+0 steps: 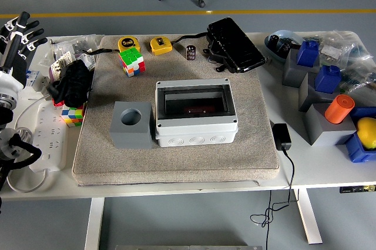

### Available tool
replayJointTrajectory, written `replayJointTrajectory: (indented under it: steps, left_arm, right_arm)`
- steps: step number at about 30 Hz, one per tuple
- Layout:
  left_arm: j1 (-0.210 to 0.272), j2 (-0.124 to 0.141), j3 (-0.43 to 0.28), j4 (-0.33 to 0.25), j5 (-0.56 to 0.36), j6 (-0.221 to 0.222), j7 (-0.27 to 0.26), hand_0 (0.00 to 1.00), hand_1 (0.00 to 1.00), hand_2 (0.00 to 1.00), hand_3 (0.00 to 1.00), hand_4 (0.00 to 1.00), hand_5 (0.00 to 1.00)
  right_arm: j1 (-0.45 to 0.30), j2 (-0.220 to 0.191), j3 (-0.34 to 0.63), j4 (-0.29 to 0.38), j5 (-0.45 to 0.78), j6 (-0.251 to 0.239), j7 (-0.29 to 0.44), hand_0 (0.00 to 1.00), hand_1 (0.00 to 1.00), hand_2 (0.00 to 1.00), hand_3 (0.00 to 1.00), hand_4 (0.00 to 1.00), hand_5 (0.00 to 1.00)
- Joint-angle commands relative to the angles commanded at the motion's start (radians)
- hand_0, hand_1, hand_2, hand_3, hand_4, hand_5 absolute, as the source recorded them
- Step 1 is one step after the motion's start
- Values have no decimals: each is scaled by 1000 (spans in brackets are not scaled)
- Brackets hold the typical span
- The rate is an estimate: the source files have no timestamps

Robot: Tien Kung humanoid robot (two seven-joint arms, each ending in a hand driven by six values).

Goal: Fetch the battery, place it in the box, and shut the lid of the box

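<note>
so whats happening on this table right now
Nothing is being handled at the moment. The robot's left hand is raised at the table's left edge with fingers spread, holding nothing. The white box sits closed on the grey mat, beside a grey block. A small dark cylinder, possibly the battery, stands untouched behind it.

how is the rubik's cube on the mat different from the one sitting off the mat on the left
The cube on the mat stands far back beside the yellow tape measures, tipped slightly, with green, red and white faces showing. The cube off the mat lies on the bare table against the mat's left edge, nearer the front, partly tucked under a black bundle, and looks smaller. Both are multicoloured puzzle cubes, untouched.
</note>
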Motion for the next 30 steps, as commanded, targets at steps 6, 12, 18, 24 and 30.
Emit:
replayJointTrajectory:
  steps: [6,12,18,24,30]
  left_arm:
    - [-11,1,1,-3,1,0,1,526,611,610,637,976,530]
    - [-21,-11,-13,-4,3,0,3,525,610,611,637,976,532]
    - [-19,-17,-21,-3,1,0,3,523,611,610,638,976,535]
    - [-21,-24,-23,-3,-1,0,3,526,609,610,637,976,537]
    - [-25,-29,-10,-4,-4,-1,3,526,609,610,637,976,537]
  right_arm:
    - [2,1,17,1,-5,3,-4,625,659,664,571,923,482]
    - [-9,8,52,-3,-9,-4,-2,624,659,660,573,922,481]
    - [-7,12,59,-4,-4,-6,-1,625,659,659,577,922,482]
    - [-10,20,72,-4,-5,-4,0,625,658,657,578,922,482]
    - [-19,24,94,-2,-9,-5,0,623,658,658,578,921,482]
